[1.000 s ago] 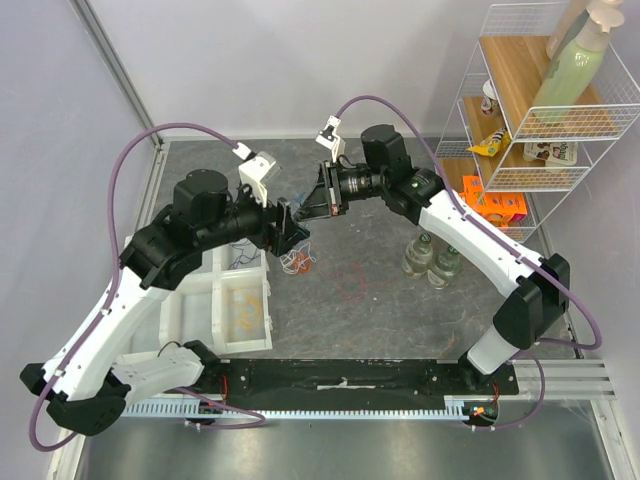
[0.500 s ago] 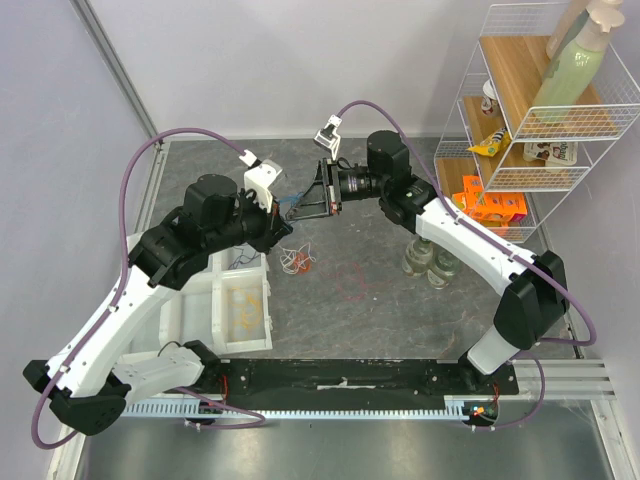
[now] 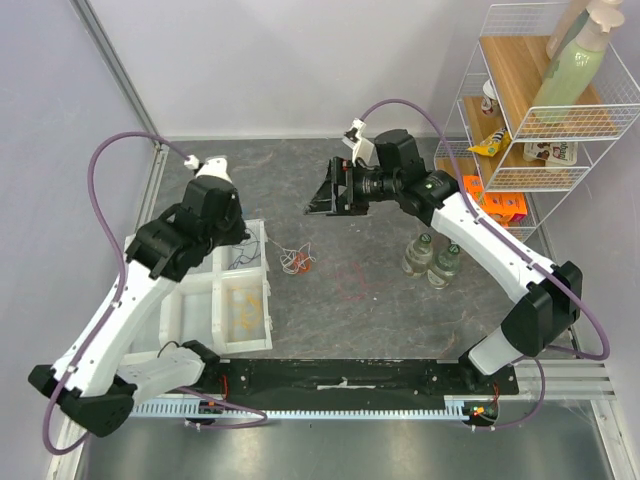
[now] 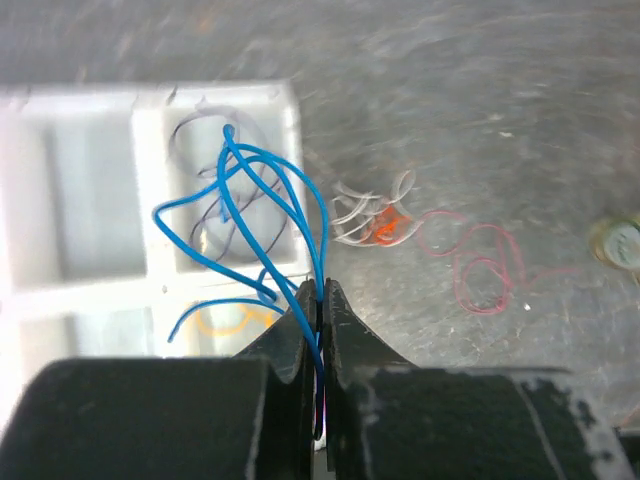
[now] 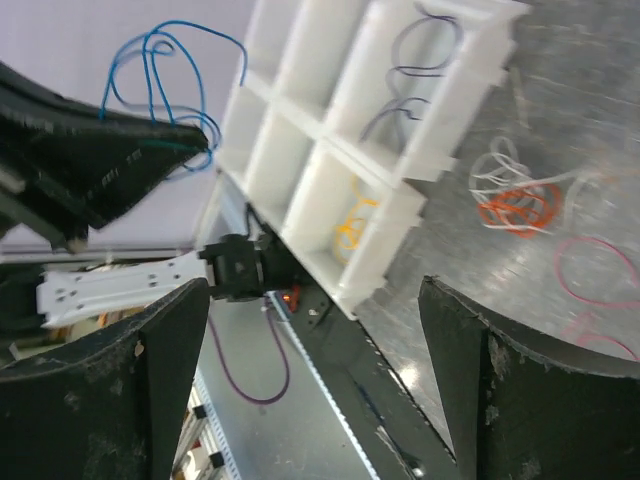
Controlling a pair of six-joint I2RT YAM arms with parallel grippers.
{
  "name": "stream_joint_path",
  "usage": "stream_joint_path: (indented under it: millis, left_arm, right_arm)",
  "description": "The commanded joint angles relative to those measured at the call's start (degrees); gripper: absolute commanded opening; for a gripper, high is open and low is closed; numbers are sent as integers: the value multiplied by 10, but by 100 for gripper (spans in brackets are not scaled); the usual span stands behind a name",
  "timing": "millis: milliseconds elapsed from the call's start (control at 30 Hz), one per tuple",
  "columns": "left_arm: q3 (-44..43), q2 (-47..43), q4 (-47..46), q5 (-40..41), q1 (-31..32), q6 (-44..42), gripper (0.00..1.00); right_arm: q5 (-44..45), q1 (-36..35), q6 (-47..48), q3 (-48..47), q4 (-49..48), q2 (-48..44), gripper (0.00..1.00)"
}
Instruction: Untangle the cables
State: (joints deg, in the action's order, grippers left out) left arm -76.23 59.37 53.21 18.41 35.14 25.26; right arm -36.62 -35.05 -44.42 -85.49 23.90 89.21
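The handover is done. The right pincer (image 3: 323, 192), a second ago pinched shut beside its partner, now gapes wide and sits back at upper centre of the top view. The left pincer (image 4: 320, 292) has clamped on the blue cable (image 4: 250, 195) and swung it left, over the white tray (image 3: 269, 300). One strand looks freed. The white and red-orange tangle (image 3: 297, 260) lies on the desk (image 3: 390, 300) just right of the tray, not yet sorted.
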Motion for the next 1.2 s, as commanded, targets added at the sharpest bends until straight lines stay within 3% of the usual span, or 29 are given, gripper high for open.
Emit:
stream_joint_path:
  millis: [0, 167, 367, 900, 933, 1000, 1033, 1067, 1167]
  left_arm:
    - [-31, 64, 137, -29, -125, 162, 2]
    - [-24, 95, 123, -162, -261, 178, 2]
    - [20, 117, 75, -177, -325, 226, 2]
    - [75, 208, 21, -64, -388, 237, 4]
    - [74, 210, 20, -63, -393, 242, 14]
    - [69, 211, 20, -64, -398, 249, 49]
    - [64, 214, 19, -67, -398, 248, 76]
    - [59, 216, 20, -75, -398, 248, 90]
    - [49, 215, 17, -104, -396, 244, 94]
  right_arm:
    - [68, 5, 60, -42, 103, -12, 92]
    - [75, 5, 72, -39, 120, -21, 92]
    - [77, 5, 74, -33, 133, -42, 91]
    - [120, 4, 96, 30, 197, -137, 92]
    - [123, 6, 98, 31, 201, -141, 92]
    - [130, 4, 101, 31, 208, -148, 92]
    - [132, 5, 101, 32, 211, -149, 92]
    - [132, 5, 101, 33, 214, -150, 92]
    - [134, 4, 103, 33, 218, -148, 92]
